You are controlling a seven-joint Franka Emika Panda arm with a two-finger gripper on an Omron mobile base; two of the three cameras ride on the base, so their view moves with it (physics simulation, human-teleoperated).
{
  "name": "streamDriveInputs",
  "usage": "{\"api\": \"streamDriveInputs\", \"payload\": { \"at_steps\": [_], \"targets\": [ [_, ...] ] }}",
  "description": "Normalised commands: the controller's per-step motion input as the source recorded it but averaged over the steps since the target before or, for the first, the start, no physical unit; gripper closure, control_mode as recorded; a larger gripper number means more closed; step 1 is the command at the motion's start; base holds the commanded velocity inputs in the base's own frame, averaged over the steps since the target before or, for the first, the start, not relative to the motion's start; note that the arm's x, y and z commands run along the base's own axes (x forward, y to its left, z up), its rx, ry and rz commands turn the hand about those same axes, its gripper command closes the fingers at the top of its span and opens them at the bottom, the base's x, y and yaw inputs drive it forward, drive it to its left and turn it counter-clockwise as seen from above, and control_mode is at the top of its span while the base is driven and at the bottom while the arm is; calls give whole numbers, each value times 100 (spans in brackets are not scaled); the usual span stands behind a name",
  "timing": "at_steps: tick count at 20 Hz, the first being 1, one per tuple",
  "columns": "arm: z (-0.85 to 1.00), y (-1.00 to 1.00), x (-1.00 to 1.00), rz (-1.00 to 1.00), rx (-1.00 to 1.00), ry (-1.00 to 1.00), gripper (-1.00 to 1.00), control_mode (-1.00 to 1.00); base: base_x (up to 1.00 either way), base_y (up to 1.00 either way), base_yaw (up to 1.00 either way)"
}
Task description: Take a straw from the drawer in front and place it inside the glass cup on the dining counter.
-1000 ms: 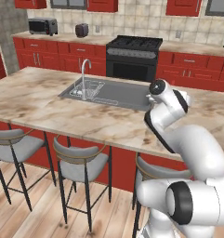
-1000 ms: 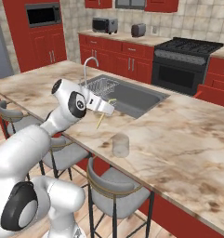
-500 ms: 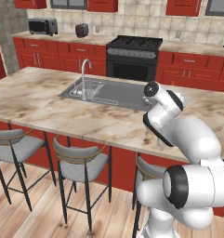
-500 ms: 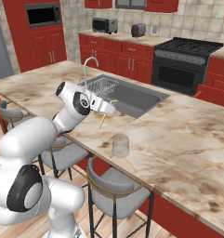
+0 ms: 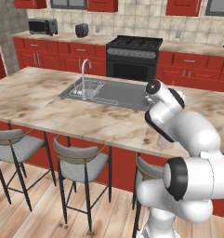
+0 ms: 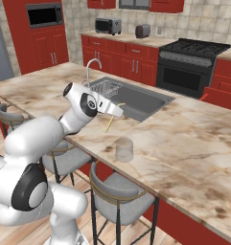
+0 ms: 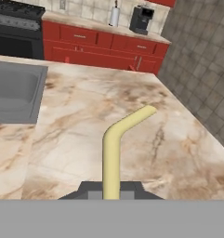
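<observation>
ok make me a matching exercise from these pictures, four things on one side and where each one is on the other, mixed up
Things:
1. straw
2. glass cup
3. faucet
4. microwave

Places:
A. on the back worktop, left of the stove
B. held in the shut claw, above the dining counter
C. at the edge of the steel sink
D. standing upright on the dining counter, near its front edge

Pairs: 1-B, 2-D, 3-C, 4-A

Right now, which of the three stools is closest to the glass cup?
The right-hand stool, with its grey seat almost under the cup. The middle stool and the far-left stool sit farther along the counter.
</observation>
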Motion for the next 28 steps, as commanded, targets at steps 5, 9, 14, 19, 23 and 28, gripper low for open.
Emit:
{"api": "streamDriveInputs", "payload": {
  "at_steps": [5,9,14,19,23,28],
  "targets": [
    [0,-16,0,0,0,3,100,-100,0,0,0],
    [-4,-8,0,0,0,2,100,-100,0,0,0],
    [-12,-1,0,0,0,2,100,-100,0,0,0],
    [-20,0,4,0,-3,2,100,-100,0,0,0],
    [-22,0,2,0,-3,0,100,-100,0,0,0],
    [-19,0,1,0,-2,0,100,-100,0,0,0]
  ]
}}
